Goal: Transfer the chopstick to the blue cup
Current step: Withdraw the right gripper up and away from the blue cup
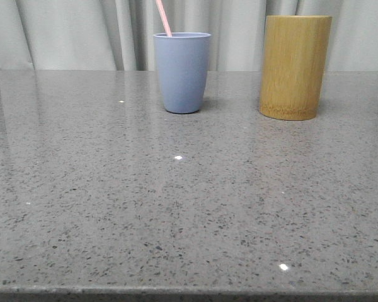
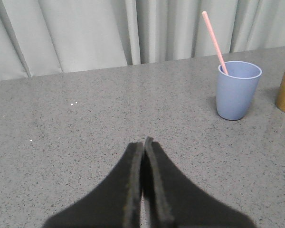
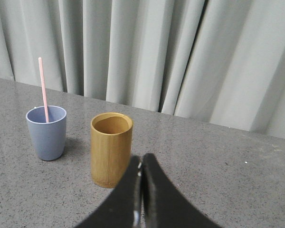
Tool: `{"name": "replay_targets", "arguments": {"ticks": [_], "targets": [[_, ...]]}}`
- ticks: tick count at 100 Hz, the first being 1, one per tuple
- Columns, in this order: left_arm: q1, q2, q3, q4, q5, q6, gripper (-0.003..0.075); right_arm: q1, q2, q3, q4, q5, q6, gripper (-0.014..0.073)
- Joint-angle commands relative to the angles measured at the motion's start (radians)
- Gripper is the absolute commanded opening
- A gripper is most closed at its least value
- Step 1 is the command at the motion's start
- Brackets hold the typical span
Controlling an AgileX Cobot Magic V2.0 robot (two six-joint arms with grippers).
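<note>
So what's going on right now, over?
Both jaws shut, empty: left gripper, right gripper. Chopstick standing in blue cup. Bamboo cylinder beside it, nothing blocking.

The light is bright and soft and comes from above. Small white spots of glare shine on the grey table (image 1: 82, 207). The blue cup (image 1: 182, 72) and the bamboo cup (image 1: 294, 66) cast faint shadows. The pictures are sharp, but the dark jaws up close look a little blurry.

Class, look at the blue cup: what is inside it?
The blue cup holds one pink chopstick, leaning on its rim and sticking out above. The cup wall hides the chopstick's lower end and the cup's bottom.
</note>
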Motion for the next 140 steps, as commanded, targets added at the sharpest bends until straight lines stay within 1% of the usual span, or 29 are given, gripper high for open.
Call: {"name": "replay_targets", "arguments": {"ticks": [1, 94, 110, 120, 129, 134, 140], "targets": [[0.003, 0.000, -0.016, 0.000, -0.084, -0.010, -0.0019, -0.005, -0.007, -0.015, -0.038, -0.063, 0.005, -0.0062], [0.003, 0.000, -0.016, 0.009, -0.084, -0.010, -0.0019, -0.005, -0.006, -0.015, -0.040, -0.073, 0.005, -0.0062], [0.003, 0.000, 0.012, 0.020, -0.087, -0.010, -0.0019, -0.005, -0.006, -0.015, -0.040, -0.073, 0.005, -0.0062], [0.027, -0.009, 0.040, 0.042, -0.094, -0.010, -0.0019, -0.005, -0.006, -0.015, -0.040, -0.073, 0.005, -0.0062], [0.082, -0.018, 0.087, 0.027, -0.151, -0.012, -0.0019, -0.005, -0.006, -0.015, -0.040, -0.073, 0.005, -0.0062], [0.120, -0.025, 0.129, 0.013, -0.219, -0.012, -0.0019, -0.005, -0.006, -0.015, -0.040, -0.073, 0.005, -0.0062], [0.162, -0.041, 0.195, 0.007, -0.340, -0.005, -0.0019, -0.005, -0.006, -0.015, -0.040, -0.073, 0.005, -0.0062]]}}
